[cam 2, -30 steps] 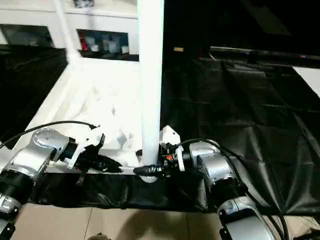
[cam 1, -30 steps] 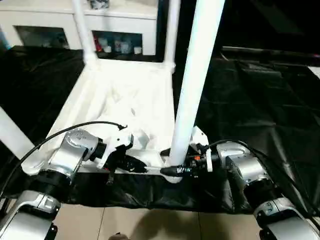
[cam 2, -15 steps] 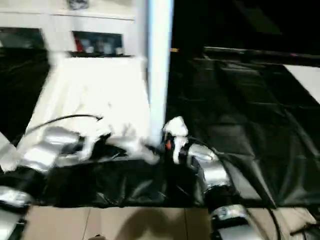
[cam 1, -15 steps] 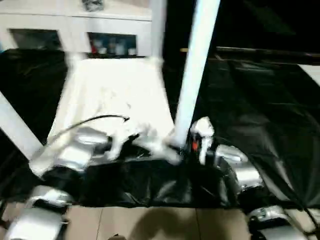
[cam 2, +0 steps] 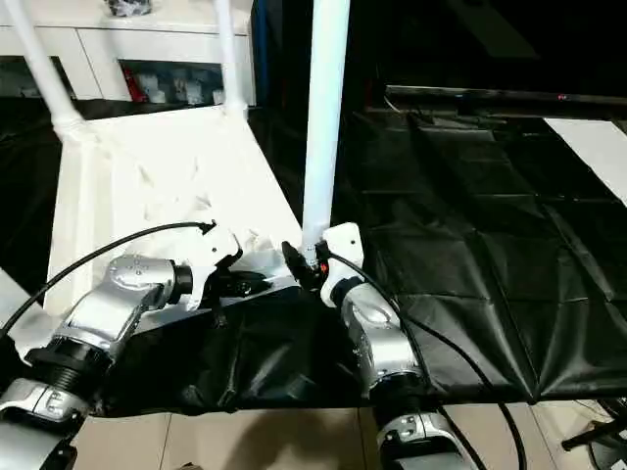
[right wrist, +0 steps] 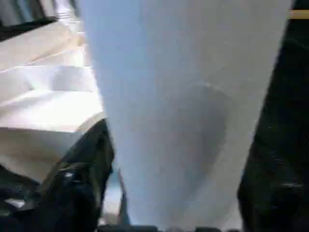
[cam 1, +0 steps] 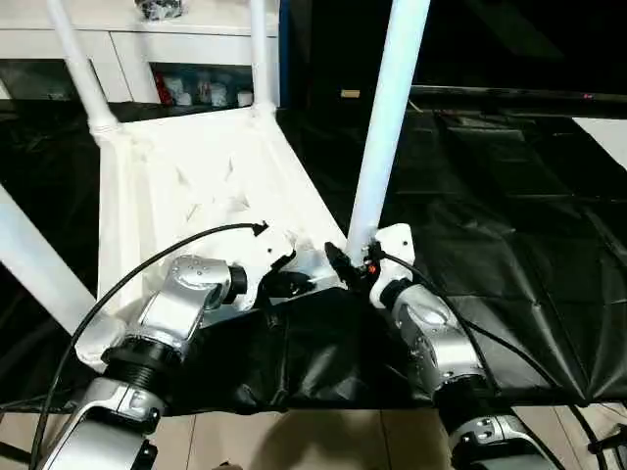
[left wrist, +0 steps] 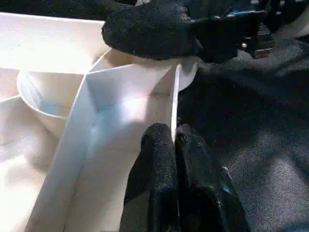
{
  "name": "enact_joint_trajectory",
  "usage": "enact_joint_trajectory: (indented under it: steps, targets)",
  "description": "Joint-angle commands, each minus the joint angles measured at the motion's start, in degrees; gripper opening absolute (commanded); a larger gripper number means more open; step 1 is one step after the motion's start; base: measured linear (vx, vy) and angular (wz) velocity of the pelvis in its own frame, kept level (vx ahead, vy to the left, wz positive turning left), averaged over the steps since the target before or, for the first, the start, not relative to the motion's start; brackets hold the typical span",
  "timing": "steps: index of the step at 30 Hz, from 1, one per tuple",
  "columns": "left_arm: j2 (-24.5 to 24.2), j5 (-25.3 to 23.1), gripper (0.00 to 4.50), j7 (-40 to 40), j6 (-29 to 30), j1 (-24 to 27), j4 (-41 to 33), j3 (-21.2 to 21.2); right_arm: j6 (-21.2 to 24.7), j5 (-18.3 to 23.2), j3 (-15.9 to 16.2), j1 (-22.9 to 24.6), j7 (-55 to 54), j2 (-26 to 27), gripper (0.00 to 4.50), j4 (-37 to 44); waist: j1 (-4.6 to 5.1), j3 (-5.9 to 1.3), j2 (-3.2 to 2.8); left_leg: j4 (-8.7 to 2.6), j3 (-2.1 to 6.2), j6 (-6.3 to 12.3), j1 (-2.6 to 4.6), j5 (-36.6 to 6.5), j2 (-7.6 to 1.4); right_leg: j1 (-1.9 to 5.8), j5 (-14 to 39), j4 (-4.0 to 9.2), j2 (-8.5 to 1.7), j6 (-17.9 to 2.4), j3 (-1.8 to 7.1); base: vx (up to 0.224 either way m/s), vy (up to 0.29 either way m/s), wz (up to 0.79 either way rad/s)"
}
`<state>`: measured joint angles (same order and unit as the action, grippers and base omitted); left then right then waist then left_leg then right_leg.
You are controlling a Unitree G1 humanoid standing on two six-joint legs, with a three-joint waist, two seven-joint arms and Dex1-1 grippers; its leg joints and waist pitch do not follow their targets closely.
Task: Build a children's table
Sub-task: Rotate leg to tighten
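The children's table lies upside down: its white tabletop [cam 1: 196, 186] shows the ribbed underside, and white legs stand in the corner sockets. The near right leg [cam 1: 387, 127] rises tall in front of me. My right gripper [cam 1: 345, 266] is at its foot, and the leg [right wrist: 183, 96] looms close in the right wrist view. My left gripper [cam 1: 294, 284] is at the near edge. In the left wrist view this gripper [left wrist: 173, 135] is shut on the thin rim wall [left wrist: 175, 92]. Other legs stand far left [cam 1: 78, 69], far right [cam 1: 260, 54] and near left [cam 1: 29, 264].
A black sheet [cam 1: 509, 225] covers the ground around the tabletop. A white cabinet [cam 1: 137, 49] stands behind it. Pale floor tiles [cam 1: 323, 441] show at my feet. A black cable [cam 1: 147, 269] loops over my left forearm.
The whole picture has shifted, so the camera moved. My left gripper stays on the rim and my right stays at the leg's foot, its forearm now pointing more straight ahead.
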<state>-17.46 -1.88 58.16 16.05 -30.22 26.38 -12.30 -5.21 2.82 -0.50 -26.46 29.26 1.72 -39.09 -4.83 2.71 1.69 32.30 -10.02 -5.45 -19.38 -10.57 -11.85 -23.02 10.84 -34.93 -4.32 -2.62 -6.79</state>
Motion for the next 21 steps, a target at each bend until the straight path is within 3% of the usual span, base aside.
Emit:
enact_joint_trajectory:
  steps: [1, 7, 11, 12, 16, 17, 21]
  targets:
    - [0.87, 2.56, 0.00, 3.41, -1.68, 0.90, -1.43, -1.64, 0.54, 0.96, 4.71, -1.53, 8.78, -0.28, 3.76, -0.05, -0.24, -3.43, 0.15, -3.12, 0.34, 3.53, -0.61, -8.00, -1.55, 3.74, 12.04, 4.43, -4.56, -7.44, 4.07, 0.000, 0.000, 0.00]
    - [-2.25, 3.58, 0.00, 9.46, -3.54, 0.89, -0.39, -2.25, 2.31, 2.68, 7.39, -1.92, 23.67, -4.96, 3.89, 0.15, -0.50, -3.37, 0.37, -2.92, 0.25, 5.30, -0.63, -7.00, -1.56, 3.74, 10.78, 4.20, -4.55, -8.47, 4.03, 0.000, 0.000, 0.00]
    - [-4.89, 3.48, 0.00, 14.37, -5.84, 0.00, 1.30, -2.79, 3.71, 4.06, 9.65, -2.61, 35.13, -8.12, 3.89, 0.65, -0.75, -3.31, 0.62, -2.91, 0.22, 5.04, -0.56, -7.45, -1.76, 3.64, 12.40, 4.26, -4.57, -8.33, 3.94, 0.000, 0.000, 0.00]
    - [-5.48, 3.36, 0.00, 15.41, -6.23, -0.29, 1.72, -2.90, 3.96, 4.19, 10.11, -2.87, 37.43, -8.74, 3.65, 0.60, -0.92, -3.32, 0.52, -2.88, 0.23, 5.09, -0.53, -7.54, -1.76, 3.66, 12.69, 4.27, -4.58, -8.29, 3.89, 0.000, 0.000, 0.00]
    - [-7.30, 3.40, 0.00, 18.82, -7.44, -1.45, 3.09, -3.25, 4.46, 4.36, 12.09, -3.69, 44.11, -10.46, 3.52, 0.18, -1.66, -3.37, 0.58, -2.80, 0.12, 4.79, -0.45, -7.14, -1.96, 3.53, 12.39, 4.07, -4.61, -8.35, 3.90, 0.000, 0.000, 0.00]
    - [-7.73, 3.32, 0.00, 19.65, -7.95, -1.89, 3.68, -3.37, 4.37, 4.27, 12.58, -3.92, 45.59, -10.73, 3.25, -0.01, -1.93, -3.35, 0.54, -2.81, 0.12, 4.61, -0.35, -7.16, -1.99, 3.41, 12.36, 4.10, -4.66, -8.42, 3.92, 0.000, 0.000, 0.00]
    - [-8.29, 3.64, 0.00, 21.55, -8.56, -2.87, 4.93, -3.45, 5.42, 4.70, 13.65, -4.34, 49.85, -11.22, 2.92, 0.06, -2.47, -3.38, 0.71, -2.82, 0.11, 4.05, -0.19, -7.08, -2.09, 3.34, 11.22, 3.85, -4.66, -9.15, 3.98, 0.000, 0.000, 0.00]
